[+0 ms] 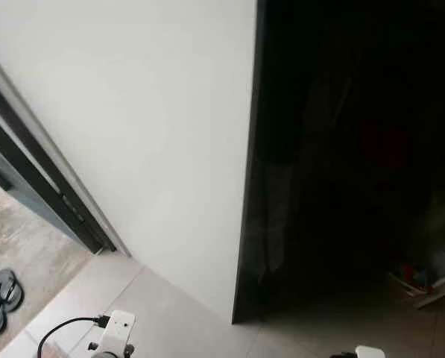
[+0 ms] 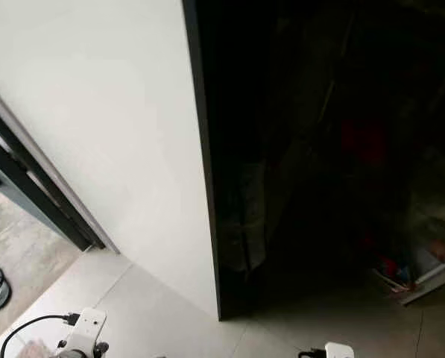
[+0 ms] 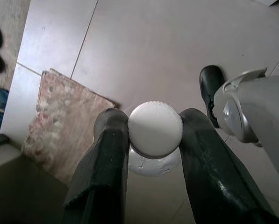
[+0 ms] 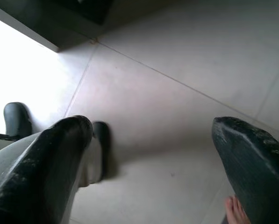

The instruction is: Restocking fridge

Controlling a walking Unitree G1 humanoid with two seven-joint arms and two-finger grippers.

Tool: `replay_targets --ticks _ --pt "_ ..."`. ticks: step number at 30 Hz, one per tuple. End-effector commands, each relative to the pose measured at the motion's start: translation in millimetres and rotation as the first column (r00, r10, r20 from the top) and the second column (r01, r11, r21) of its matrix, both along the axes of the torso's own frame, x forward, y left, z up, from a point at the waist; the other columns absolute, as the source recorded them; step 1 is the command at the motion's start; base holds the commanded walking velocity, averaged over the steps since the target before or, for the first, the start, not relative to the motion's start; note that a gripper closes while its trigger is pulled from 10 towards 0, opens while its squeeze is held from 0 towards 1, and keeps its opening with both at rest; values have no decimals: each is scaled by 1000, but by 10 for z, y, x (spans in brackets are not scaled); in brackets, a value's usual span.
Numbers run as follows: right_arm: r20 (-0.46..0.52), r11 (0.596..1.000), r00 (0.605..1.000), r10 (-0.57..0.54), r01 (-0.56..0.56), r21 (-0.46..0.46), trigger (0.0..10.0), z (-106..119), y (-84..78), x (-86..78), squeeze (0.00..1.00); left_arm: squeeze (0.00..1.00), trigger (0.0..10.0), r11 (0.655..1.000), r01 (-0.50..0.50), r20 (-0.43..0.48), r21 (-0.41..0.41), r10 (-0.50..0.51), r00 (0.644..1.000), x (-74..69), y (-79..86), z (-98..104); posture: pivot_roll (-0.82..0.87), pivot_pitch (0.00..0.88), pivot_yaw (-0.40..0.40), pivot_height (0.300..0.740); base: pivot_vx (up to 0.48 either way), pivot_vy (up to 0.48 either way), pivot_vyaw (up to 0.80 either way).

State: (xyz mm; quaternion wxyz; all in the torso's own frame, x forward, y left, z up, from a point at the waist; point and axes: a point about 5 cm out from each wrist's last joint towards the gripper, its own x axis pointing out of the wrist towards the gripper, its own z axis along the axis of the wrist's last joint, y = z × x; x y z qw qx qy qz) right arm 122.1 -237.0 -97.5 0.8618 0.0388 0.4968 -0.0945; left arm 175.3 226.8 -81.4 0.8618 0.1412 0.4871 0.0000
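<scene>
Bottle point(image 3: 154, 133): seen cap-first at the centre of the left wrist view, its white ribbed lid squeezed between the two black fingers of the left gripper point(image 3: 154, 140), which is clamped on it just below the cap. I judge this neck grip keeps the bottle hanging upright for carrying. Behind it lie pale floor tiles point(image 3: 153, 42) and a worn mat point(image 3: 60, 126) at left. The right gripper point(image 4: 153, 158) stands wide apart with nothing between its fingers, presumably kept free for a door; a bare foot point(image 4: 235, 212) shows at the lower right of its view. In the head views a white wall point(image 1: 147, 127) fills the upper left, and a dark opening point(image 1: 356, 149) the right; I cannot make out a fridge there. Sandals point(image 1: 2, 298) lie at lower left.
</scene>
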Motion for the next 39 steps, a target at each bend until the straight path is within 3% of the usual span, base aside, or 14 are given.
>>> replay_targets --ticks 1,7,10,13,22,39 --pt "-44 1000 999 3 -3 1 10000 -29 -31 -115 0 0 10000 1000 -4 12 -13 4 1000 43 -36 12 10 98 23 740 0 -270 0" --pt "-43 1000 999 6 -6 -2 10000 -25 -58 -129 0 0 10000 1000 -3 12 -13 3 1000 41 -45 9 11 84 21 740 0 -269 0" --pt "-57 999 998 27 -28 -16 10000 -27 -76 -152 0 0 10000 1000 -3 12 -15 3 1000 39 -48 7 13 75 18 740 0 -270 794" --pt "-45 999 998 36 -36 7 10000 -34 25 -82 0 0 10000 1000 -3 12 -15 3 1000 35 -50 5 11 66 21 740 0 -270 794" --pt "-42 1000 999 22 -22 20 10000 -31 21 -70 0 0 10000 1000 6 8 -14 -6 1000 29 -49 3 6 49 21 740 0 -270 515" --pt "-32 1000 999 14 -14 17 10000 -18 4 -42 0 0 10000 1000 -8 12 -17 8 1000 46 -50 10 8 84 18 740 0 -267 455"
